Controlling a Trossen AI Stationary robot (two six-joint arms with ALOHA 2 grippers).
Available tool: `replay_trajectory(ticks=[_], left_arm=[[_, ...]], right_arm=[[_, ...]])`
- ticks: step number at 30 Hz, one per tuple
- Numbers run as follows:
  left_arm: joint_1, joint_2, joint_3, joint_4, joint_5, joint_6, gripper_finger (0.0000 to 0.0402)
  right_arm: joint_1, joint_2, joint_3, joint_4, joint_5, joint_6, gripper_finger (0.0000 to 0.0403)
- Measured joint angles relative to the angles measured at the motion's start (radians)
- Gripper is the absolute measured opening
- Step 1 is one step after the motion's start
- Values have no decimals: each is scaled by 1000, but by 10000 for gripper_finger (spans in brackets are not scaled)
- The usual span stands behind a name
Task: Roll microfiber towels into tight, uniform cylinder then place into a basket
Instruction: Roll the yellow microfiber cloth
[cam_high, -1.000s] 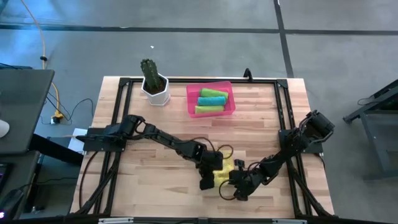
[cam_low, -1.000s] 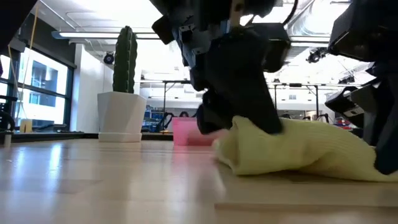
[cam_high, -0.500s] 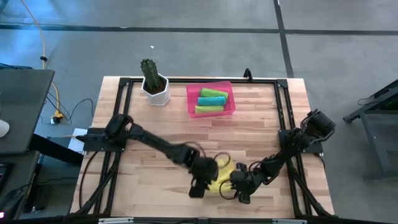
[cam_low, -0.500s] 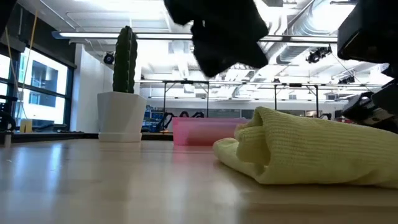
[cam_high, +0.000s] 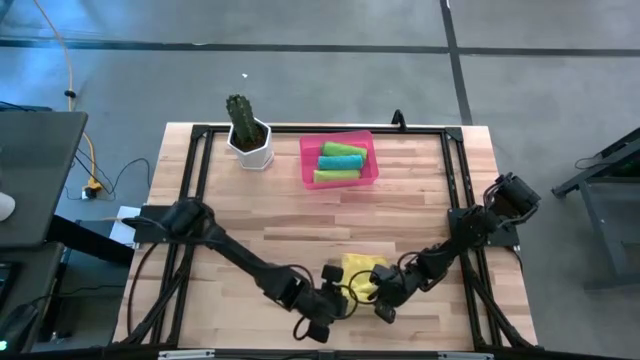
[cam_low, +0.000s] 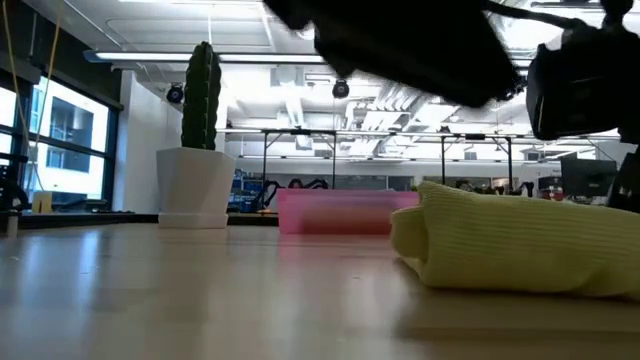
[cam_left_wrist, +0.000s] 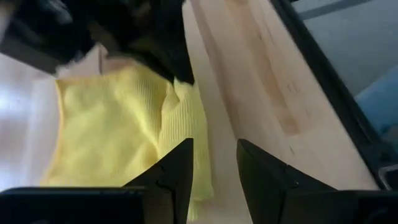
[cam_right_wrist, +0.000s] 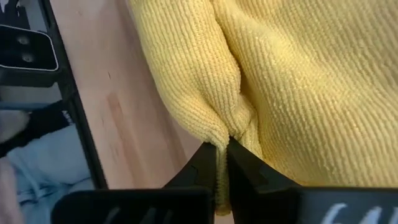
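The yellow towel (cam_high: 358, 272) lies folded on the wooden table near its front edge, and shows as a smooth, thick fold in the low view (cam_low: 520, 240). My right gripper (cam_right_wrist: 222, 163) is shut on the towel's near right part. My left gripper (cam_left_wrist: 214, 177) hovers open just to the towel's near left (cam_high: 335, 300) and has nothing between its fingers. The pink basket (cam_high: 305, 160) at the far middle holds three rolled towels, two lime green and one teal. My right gripper pinches a raised fold of the yellow towel (cam_right_wrist: 225, 127) between its two fingers, at the towel's edge nearest the gripper. The fingers slant down from the table's right and near side. The rest of the towel lies slack on the table.
A white pot with a green cactus (cam_high: 248, 140) stands at the far left, beside the basket. A black frame (cam_high: 455, 200) runs around the tabletop. Bare wood stretches between the basket and the towel.
My left gripper has come off the yellow towel, drawn back toward the table's near edge, risen and rolled its wrist. My right gripper has rolled in place, still shut on the towel. The towel's left end, earlier pressed under the left gripper, now lies free.
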Motion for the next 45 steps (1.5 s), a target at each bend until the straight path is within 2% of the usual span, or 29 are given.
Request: replay_trajectory(ticks=[6, 10, 16, 18, 25, 30, 34, 37, 40, 45], left_arm=[[2, 75, -2, 30, -18, -18, 113], [1, 107, -3, 42, -65, -16, 113], [15, 132, -2, 47, -73, -20, 113], [28, 134, -2, 44, -31, -36, 113], [79, 143, 1, 49, 239, -145, 113], [97, 149, 3, 58, 405, -268, 113], [108, 150, 2, 62, 491, -428, 113], [116, 154, 0, 94, 583, -514, 113], [120, 156, -2, 105, 643, -556, 113], [129, 156, -2, 106, 650, -617, 113]], right_arm=[[-7, 0, 0, 6, -80, 30, 5], [-12, 0, 1, 9, -101, 32, 5], [-25, 0, 1, 23, -122, 6, 5], [-25, 0, 1, 26, -130, 2, 5], [-25, 0, 1, 26, -139, -101, 13], [-31, -20, 1, 15, -143, -248, 72], [-44, -63, 0, 8, -153, -404, 124], [-45, -104, 0, 8, -152, -537, 147], [-33, -145, 0, -2, -95, -680, 155], [50, -168, 1, 5, 77, -898, 147]])
